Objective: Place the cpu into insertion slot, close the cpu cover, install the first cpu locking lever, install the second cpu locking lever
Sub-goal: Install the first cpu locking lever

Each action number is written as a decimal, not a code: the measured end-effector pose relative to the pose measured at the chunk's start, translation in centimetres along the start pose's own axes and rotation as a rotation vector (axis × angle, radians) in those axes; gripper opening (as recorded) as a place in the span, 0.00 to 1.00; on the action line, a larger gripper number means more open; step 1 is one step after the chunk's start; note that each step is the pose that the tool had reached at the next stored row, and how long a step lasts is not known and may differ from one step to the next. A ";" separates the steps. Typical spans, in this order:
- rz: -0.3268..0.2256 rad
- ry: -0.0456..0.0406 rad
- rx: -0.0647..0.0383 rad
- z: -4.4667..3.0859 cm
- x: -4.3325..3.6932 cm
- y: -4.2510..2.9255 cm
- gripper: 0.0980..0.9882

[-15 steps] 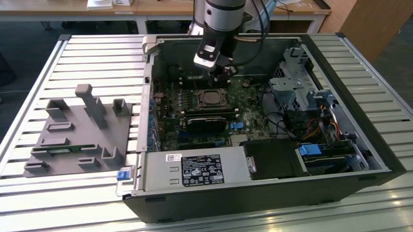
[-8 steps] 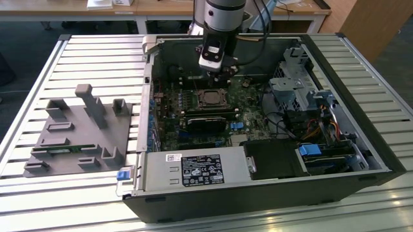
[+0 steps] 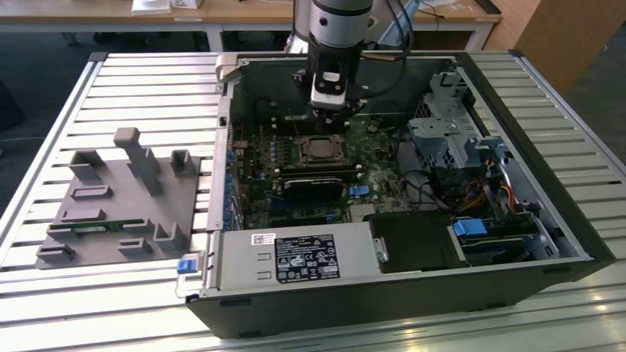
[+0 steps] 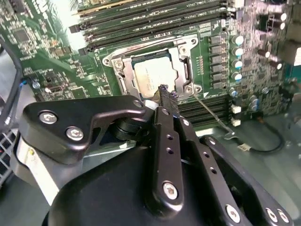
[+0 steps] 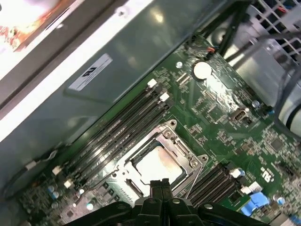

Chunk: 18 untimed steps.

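Gripper (image 4: 168,94) was clenched: both fingers pressed flat together, nothing visible between them. In both wrist views its tip sat at the near edge of the slot (image 4: 124,85), by the corner where a lever starts. Couldn't tell whether it was touching.

Cpu (image 4: 151,77) was seated in the slot, its grey top showing through the window of the cover (image 4: 180,61). The cover lay flat over it, framing the chip on all four sides.

One thin wire lever (image 4: 211,113) ran out from that corner, not tucked along the cover's side. Its hooked end was well clear of the cover, near a small white connector (image 4: 242,147). Memory slots (image 4: 146,21) flanked the slot on two sides, and the lever crossed the bank nearer the gripper.

In the exterior view the arm (image 3: 338,22) stood vertical over the open case (image 3: 391,301). The gripper hung above the green board (image 3: 377,143), just beside the slot, on the side away from the black card (image 3: 315,187). The power supply (image 3: 293,257) sat at the case's near end. A grey fixture (image 3: 122,198) lay on the slatted table (image 3: 547,95) at the exterior view's left of the case, well apart from the arm.
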<state>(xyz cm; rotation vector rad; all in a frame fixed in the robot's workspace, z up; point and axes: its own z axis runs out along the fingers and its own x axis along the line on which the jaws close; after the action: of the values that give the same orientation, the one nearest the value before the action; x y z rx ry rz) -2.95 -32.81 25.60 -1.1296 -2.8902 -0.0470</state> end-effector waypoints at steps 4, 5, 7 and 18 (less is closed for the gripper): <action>-0.043 0.0004 0.002 0.01 0.00 0.00 0.01; -0.054 0.0005 0.002 0.01 0.00 0.00 0.01; -0.075 0.0006 0.003 0.01 0.00 0.00 0.01; -0.182 0.0022 0.008 0.02 0.00 0.00 0.01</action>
<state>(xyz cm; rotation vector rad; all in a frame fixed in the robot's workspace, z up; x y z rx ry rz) -2.95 -32.81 25.58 -0.8610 -2.9793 -0.0418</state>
